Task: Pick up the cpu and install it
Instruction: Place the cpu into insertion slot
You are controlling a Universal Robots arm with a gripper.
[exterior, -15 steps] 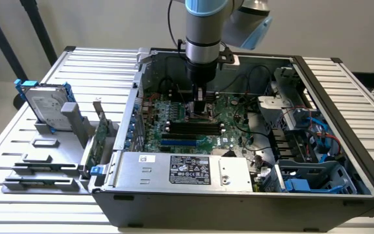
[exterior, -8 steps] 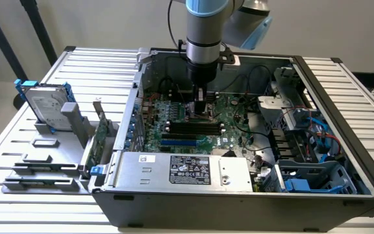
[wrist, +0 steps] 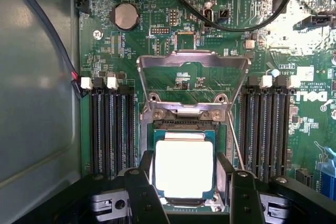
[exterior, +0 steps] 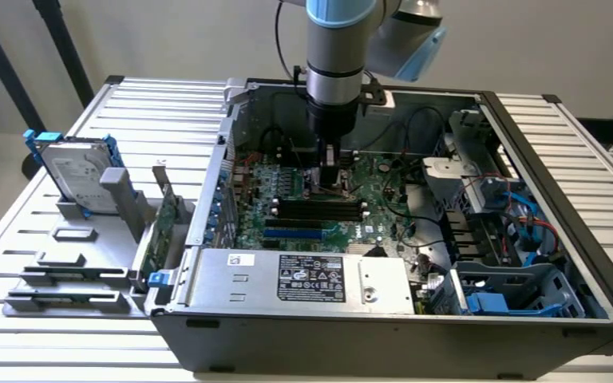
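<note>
While the robot arm (exterior: 335, 48) stands straight down into the open computer case (exterior: 562, 167), its gripper (exterior: 334, 179) hangs just above the green motherboard (exterior: 376, 199), near the middle of the board.

In the wrist view, the cpu (wrist: 184, 169) lies flat over the socket, with its bright silver top facing the camera and a thin green rim around it. The two black fingers (wrist: 144, 184) stand one on each side of the cpu and meet its two opposite edges, so the claw is closed on the chip. I cannot tell if the cpu already sits fully in the socket or is held a little above it.

The metal load plate (wrist: 191, 61) of the socket is lifted open and stands just behind the cpu. Black memory slots (wrist: 110, 129) run on both sides of the socket, and a round coin battery (wrist: 126, 16) sits farther away on the board.

In the exterior view, a silver power supply (exterior: 312, 279) with a black label fills the near edge of the case. At the exterior view's left, outside the case, a hard drive (exterior: 73, 171) with blue brackets stands upright in a grey holder (exterior: 73, 275) on the slatted table (exterior: 29, 351).
</note>
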